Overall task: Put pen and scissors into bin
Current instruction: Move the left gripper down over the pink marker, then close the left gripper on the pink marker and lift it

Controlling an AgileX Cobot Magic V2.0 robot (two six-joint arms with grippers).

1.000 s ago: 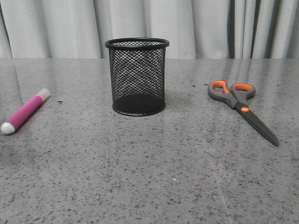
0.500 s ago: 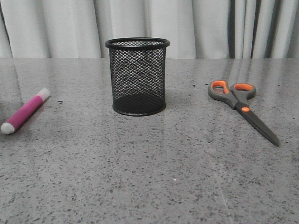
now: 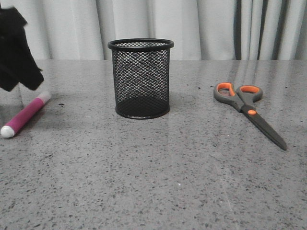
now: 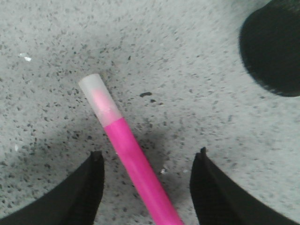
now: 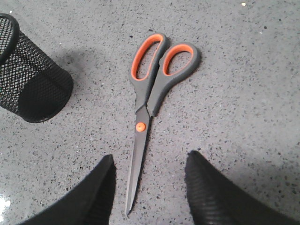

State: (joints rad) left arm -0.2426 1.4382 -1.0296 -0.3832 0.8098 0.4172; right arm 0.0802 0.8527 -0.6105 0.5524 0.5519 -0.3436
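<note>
The magenta pen (image 3: 26,115) lies on the table at the left, whitish cap toward the back. My left gripper (image 3: 17,52) hangs above it, at the left edge of the front view. In the left wrist view the pen (image 4: 131,159) runs between the spread fingers of the open left gripper (image 4: 147,161), untouched. The scissors (image 3: 247,108) lie flat at the right. In the right wrist view the open right gripper (image 5: 149,161) straddles the blade tip of the scissors (image 5: 150,98) from above. The black mesh bin (image 3: 141,79) stands upright at centre back.
A grey speckled table (image 3: 153,182) carries everything. Pale curtains (image 3: 201,28) hang behind it. The bin also shows in the left wrist view (image 4: 274,47) and in the right wrist view (image 5: 28,75).
My left gripper has come into the front view at the upper left, above the pen. The pen, scissors and bin have not moved.
</note>
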